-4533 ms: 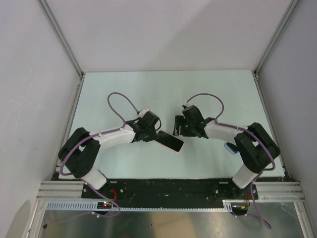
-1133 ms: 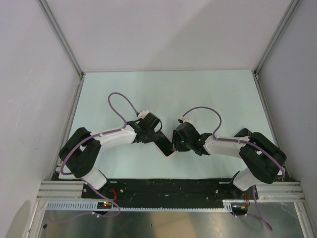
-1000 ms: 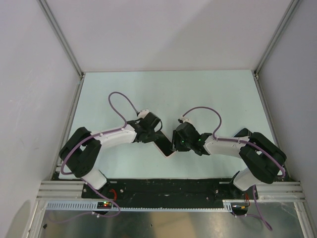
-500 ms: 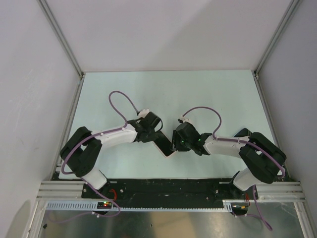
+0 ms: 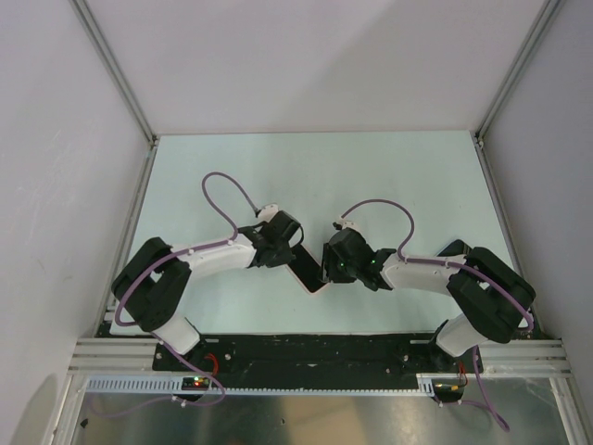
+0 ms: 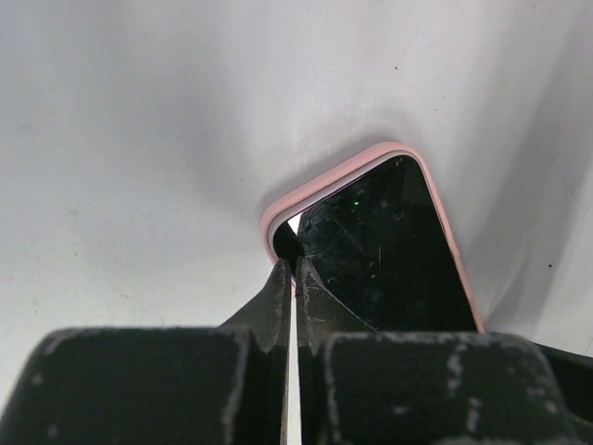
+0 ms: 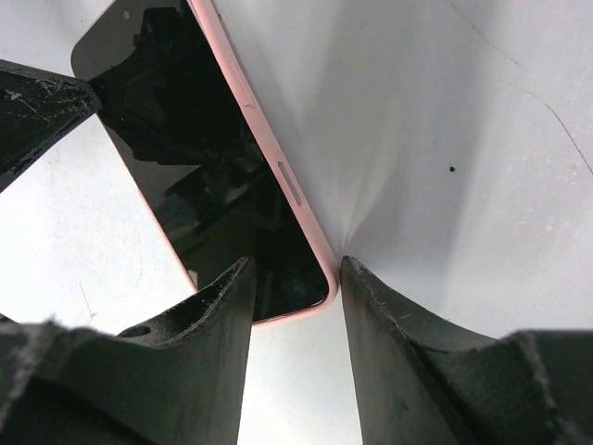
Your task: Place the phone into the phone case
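The phone (image 5: 309, 272), its screen black, lies in the pink phone case (image 5: 318, 286) on the table between my two grippers. In the left wrist view my left gripper (image 6: 290, 265) is shut, its tips on the near corner of the phone (image 6: 389, 250), just inside the case's rim (image 6: 324, 184). A small light gap shows at that corner. My right gripper (image 7: 295, 269) is open and straddles the opposite corner: one finger over the screen (image 7: 199, 167), the other against the case's outer edge (image 7: 278, 171).
The pale table (image 5: 306, 176) is walled by white panels at the back and both sides. Purple cables loop over each arm (image 5: 218, 185). The arms' base rail (image 5: 306, 352) runs along the near edge.
My left gripper has shut its jaws at the phone's corner. Phone, case and right gripper have moved.
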`<state>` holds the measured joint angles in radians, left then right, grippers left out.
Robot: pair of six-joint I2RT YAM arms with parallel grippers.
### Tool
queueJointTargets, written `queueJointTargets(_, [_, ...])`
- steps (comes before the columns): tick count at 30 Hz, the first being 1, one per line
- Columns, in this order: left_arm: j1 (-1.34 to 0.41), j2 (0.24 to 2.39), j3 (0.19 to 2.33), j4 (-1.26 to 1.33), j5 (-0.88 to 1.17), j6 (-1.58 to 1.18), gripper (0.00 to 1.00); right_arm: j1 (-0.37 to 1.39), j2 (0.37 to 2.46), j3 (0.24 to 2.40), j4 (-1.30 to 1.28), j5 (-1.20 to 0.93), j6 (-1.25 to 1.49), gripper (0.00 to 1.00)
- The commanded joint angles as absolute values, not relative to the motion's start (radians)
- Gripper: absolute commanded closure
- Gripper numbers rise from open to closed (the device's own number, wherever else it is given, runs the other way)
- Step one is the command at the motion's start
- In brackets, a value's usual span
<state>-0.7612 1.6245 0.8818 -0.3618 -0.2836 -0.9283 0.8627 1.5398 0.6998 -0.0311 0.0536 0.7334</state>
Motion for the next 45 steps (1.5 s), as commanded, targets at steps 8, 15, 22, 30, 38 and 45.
queueJointTargets(8, [-0.781,1.839,0.774,-0.175,-0.206,-1.008,1.00,0.876,1.591,0.682,-0.084,0.037,0.737,0.53])
queueJointTargets(15, [-0.785,1.855,0.770,-0.153,-0.192,-1.010,1.00,0.875,1.581,0.741,-0.131,0.061,0.714,0.52])
queueJointTargets(22, [-0.780,1.846,0.802,-0.159,-0.177,-0.977,1.00,0.789,1.650,0.876,-0.135,0.056,0.626,0.44])
queueJointTargets(30, [-0.777,1.870,0.814,-0.159,-0.169,-0.976,1.00,0.713,1.825,1.019,-0.104,-0.028,0.559,0.37])
queueJointTargets(38, [-0.770,1.922,0.829,-0.158,-0.150,-0.974,1.00,0.745,1.917,1.070,-0.103,-0.025,0.561,0.36])
queueJointTargets(45, [-0.767,1.941,0.831,-0.138,-0.128,-0.976,1.00,0.787,1.956,1.075,-0.158,0.040,0.560,0.37])
